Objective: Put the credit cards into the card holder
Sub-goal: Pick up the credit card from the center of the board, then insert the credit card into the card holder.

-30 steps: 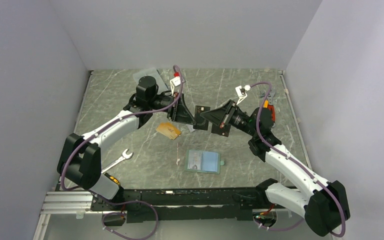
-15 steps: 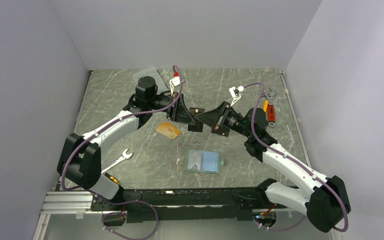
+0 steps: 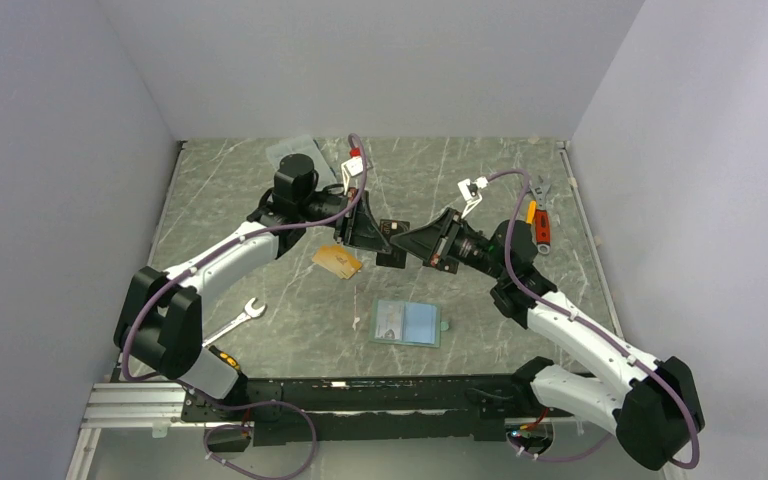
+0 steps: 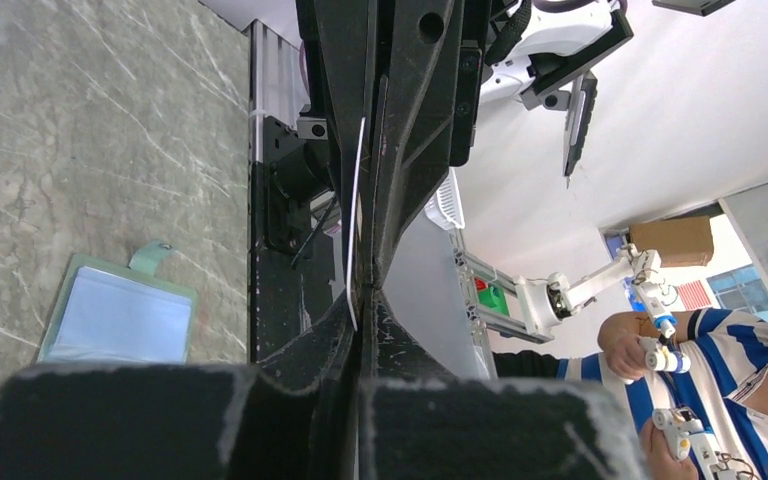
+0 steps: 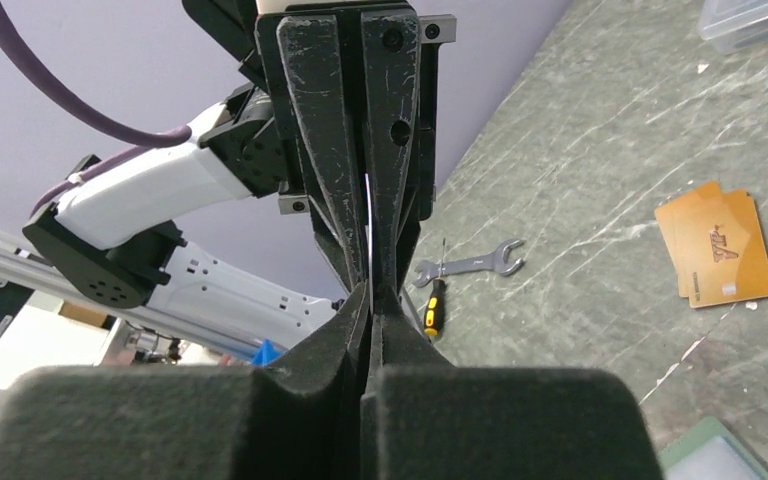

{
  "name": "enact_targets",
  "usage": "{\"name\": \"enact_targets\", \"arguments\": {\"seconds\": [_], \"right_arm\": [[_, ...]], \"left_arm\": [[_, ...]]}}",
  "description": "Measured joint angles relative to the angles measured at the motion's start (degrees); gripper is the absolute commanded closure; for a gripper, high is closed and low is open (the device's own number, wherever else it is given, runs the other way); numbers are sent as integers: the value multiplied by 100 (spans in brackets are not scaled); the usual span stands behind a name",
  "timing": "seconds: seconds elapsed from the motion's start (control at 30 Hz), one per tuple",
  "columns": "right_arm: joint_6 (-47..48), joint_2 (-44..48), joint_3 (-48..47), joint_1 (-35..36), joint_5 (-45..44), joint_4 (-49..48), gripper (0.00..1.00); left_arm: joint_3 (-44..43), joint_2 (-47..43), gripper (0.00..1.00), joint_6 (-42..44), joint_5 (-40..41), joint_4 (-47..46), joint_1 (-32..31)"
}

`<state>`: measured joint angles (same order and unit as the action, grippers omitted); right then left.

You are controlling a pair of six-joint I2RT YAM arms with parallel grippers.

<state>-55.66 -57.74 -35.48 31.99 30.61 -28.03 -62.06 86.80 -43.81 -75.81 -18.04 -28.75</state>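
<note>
Top view: your left fingers [image 3: 386, 228] and right fingers [image 3: 410, 240] meet tip to tip above the worktop [image 3: 220, 190], beyond the open wallet [image 3: 407, 323] lying blue side up. Left wrist view: both pairs pinch one thin pale-edged black card [image 4: 354, 230], edge-on; if either lets go before the other grips firmly, it could fall. Right wrist view: orange cards [image 5: 717, 245] lie overlapped on the worktop.

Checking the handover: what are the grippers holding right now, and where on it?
A thin black card, seen edge-on, pinched in mid-air at opposite ends by the left gripper and the right gripper.
</note>
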Motion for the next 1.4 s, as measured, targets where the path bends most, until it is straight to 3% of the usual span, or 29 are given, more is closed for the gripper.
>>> {"name": "enact_targets", "arguments": {"seconds": [0.13,0.4,0.53,0.67,0.9,1.17,1.4], "right_arm": [[20,125,7,-9,-9,162,100],[376,511,-46,-710,-160,1263,100],[667,387,-59,-1121,-177,2061,100],[892,68,31,-1029,-227,2938,100],[1027,271,1067,-804,-363,3952,100],[1029,503,1694,-804,-358,4535,100],[1084,498,1738,-822,-358,4562,100]], "left_arm": [[-2,-20,69,114,4,98,-28],[-83,-61,48,898,219,1003,-20],[-396,-28,47,2035,688,2179,-22],[-839,284,48,3558,1556,3405,-153],[-638,835,50,5678,3630,4542,-1158],[-269,1290,58,6811,5082,4664,-1884],[-197,1429,62,7171,5672,4629,-2116]]}}
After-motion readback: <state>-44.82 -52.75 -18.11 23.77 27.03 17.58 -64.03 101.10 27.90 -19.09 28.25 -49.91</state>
